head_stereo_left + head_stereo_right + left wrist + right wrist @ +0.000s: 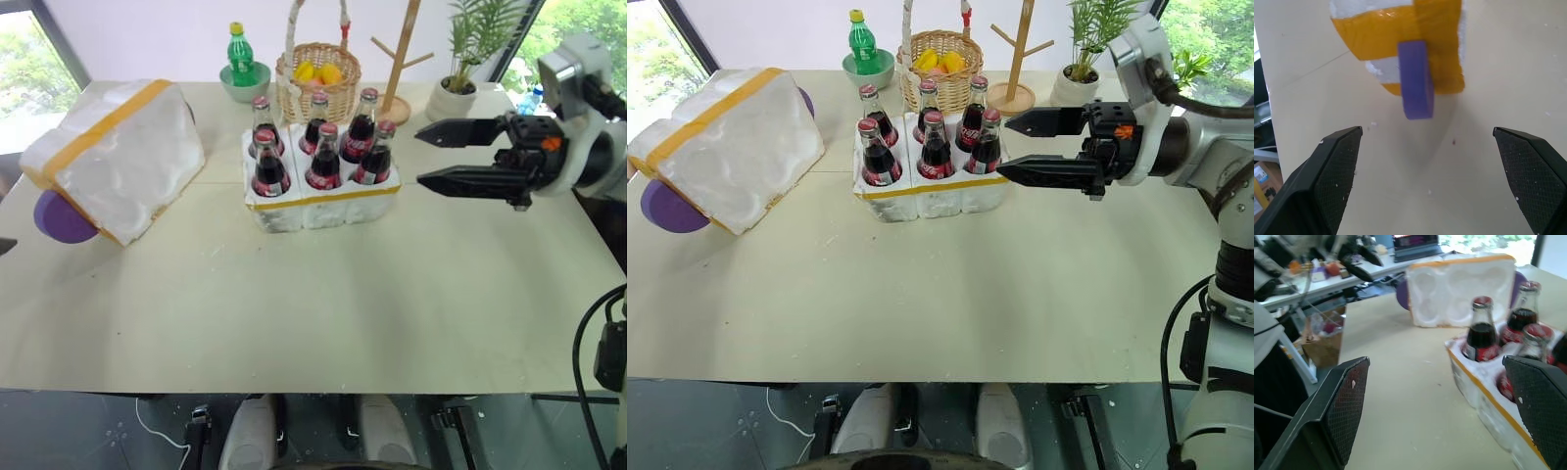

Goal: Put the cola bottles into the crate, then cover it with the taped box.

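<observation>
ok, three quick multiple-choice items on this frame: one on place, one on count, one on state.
1. Where does the taped box lie relative to the crate?
A. on the robot's left of it, tipped on its side
B. on top of it
C. behind it, by the basket

2. How many cola bottles stand in the crate?
A. four
B. five
C. six

3. How is the right gripper?
A. shut on a bottle
B. open, holding nothing
C. shut on the crate rim

Answers: 1 A, the box rests tilted on the table, apart from the crate. 2 C, two rows of three red caps. 3 B, its fingers are spread beside the crate with nothing between them.
</observation>
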`<state>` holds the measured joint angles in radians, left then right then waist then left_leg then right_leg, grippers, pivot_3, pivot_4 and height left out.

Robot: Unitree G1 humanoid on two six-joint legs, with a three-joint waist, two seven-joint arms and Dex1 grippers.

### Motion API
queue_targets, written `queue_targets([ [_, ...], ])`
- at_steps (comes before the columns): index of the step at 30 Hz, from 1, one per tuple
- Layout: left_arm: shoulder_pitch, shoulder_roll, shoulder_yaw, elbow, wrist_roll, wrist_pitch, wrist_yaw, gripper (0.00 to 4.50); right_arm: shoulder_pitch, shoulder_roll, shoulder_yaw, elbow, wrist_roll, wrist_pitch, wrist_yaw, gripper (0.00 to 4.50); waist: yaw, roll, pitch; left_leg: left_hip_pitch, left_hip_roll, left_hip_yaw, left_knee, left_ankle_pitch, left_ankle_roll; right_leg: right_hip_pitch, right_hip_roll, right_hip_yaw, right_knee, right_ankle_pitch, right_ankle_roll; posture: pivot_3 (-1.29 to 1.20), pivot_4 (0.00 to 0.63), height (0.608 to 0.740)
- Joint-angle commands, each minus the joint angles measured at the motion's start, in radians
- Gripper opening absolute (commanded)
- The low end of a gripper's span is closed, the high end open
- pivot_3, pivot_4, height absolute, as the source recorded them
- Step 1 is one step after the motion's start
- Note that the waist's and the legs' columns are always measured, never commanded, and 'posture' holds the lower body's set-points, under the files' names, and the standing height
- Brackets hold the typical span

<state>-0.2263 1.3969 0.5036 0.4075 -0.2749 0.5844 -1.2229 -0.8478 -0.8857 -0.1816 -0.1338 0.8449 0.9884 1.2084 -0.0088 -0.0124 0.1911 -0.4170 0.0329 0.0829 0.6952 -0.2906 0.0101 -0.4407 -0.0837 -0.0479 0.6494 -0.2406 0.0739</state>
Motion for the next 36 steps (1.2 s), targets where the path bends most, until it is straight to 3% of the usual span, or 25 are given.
queue_targets([
  [1,-0.282,-0.023,-0.267,0.157,0.113,-0.055,0.0,4.5,0.008,0.008,-0.02,-0.033,0.014,-0.021,-0.035,4.45,0.003,-0.001,-0.001,-0.001,0.0,0.001,0.001,0.0,0.0,-0.001,0.001,0.0,0.0,0.001,0.001,0.0,0.15,0.74],
  [6,-0.596,-0.122,-0.514,0.393,0.278,-0.131,-0.047,4.5,0.042,0.015,-0.034,-0.044,0.011,-0.025,-0.095,4.45,0.001,-0.001,-0.001,-0.005,-0.001,0.003,0.002,0.0,0.001,-0.003,0.004,-0.002,0.001,0.001,0.001,0.0,0.15,0.74],
  [12,-0.805,-0.203,-0.656,0.62,0.41,-0.221,-0.082,4.5,0.082,0.0,-0.084,-0.08,0.037,-0.017,-0.155,4.45,-0.005,-0.003,0.0,-0.007,-0.001,0.004,0.004,0.0,0.002,-0.004,0.004,-0.002,0.0,0.001,0.002,0.0,0.15,0.74],
  [15,-0.866,-0.227,-0.677,0.689,0.441,-0.258,-0.087,3.77,0.106,-0.01,-0.104,-0.098,0.048,-0.014,-0.172,4.5,-0.002,-0.003,0.0,-0.007,-0.001,0.003,0.004,-0.001,0.002,-0.004,0.004,-0.002,0.0,0.001,0.002,0.0,0.15,0.74],
  [22,-0.911,-0.24,-0.685,0.749,0.486,-0.338,-0.068,0.4,0.151,-0.038,-0.124,-0.121,0.07,-0.012,-0.189,4.5,-0.003,-0.004,0.0,-0.007,-0.001,0.003,0.004,-0.001,0.002,-0.004,0.003,-0.002,0.0,0.001,0.002,0.0,0.15,0.74],
  [30,-0.921,-0.264,-0.655,0.734,0.486,-0.445,0.036,0.28,0.205,-0.1,-0.154,-0.091,0.024,-0.057,-0.187,4.5,0.0,-0.004,0.0,-0.007,0.0,0.002,0.004,-0.001,0.002,-0.004,0.003,-0.002,0.0,0.001,0.002,0.0,0.15,0.74],
  [36,-0.96,-0.342,-0.532,0.514,0.382,-0.595,0.181,0.28,0.29,-0.167,-0.217,-0.076,0.029,-0.052,-0.177,4.5,0.02,-0.006,0.001,-0.008,0.0,0.001,0.006,-0.001,0.002,-0.004,0.002,-0.002,0.0,0.002,0.003,0.0,0.15,0.74],
])
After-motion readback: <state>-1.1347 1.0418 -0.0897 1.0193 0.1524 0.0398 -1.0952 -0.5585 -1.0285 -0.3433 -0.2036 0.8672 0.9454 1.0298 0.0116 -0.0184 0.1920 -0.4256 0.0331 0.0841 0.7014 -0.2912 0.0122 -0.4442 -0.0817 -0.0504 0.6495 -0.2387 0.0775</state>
